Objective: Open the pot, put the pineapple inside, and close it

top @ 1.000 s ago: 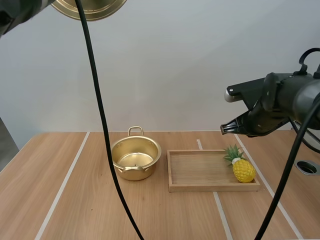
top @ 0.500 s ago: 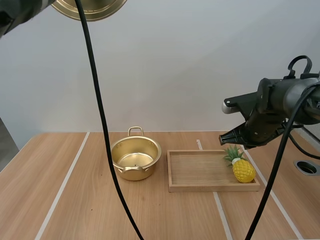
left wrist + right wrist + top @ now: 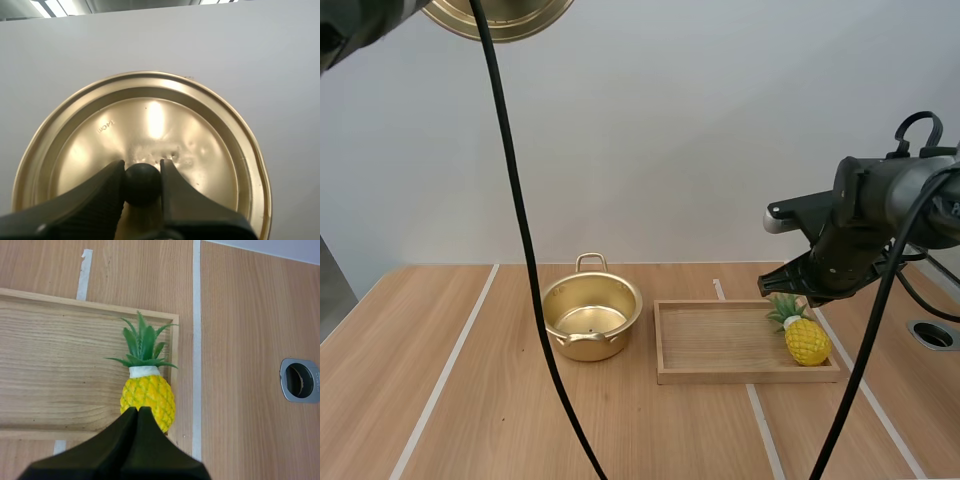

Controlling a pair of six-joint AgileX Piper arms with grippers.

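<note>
The golden pot [image 3: 591,318] stands open on the table, left of the wooden tray [image 3: 720,345]. A yellow pineapple [image 3: 806,339] [image 3: 147,397] with green leaves lies at the tray's right end. High at the upper left my left gripper [image 3: 142,186] is shut on the black knob of the golden lid [image 3: 500,14] [image 3: 150,130]. My right gripper [image 3: 766,288] [image 3: 137,412] hangs just above the pineapple's leaves, its fingers together as one dark wedge with nothing between them.
A round metal-rimmed hole [image 3: 933,334] [image 3: 301,380] sits in the table right of the tray. White tape lines [image 3: 450,365] run across the wooden tabletop. Bare table lies in front of the pot and the tray.
My right gripper has come down and slightly back toward the pineapple. The left arm holds the lid still.
</note>
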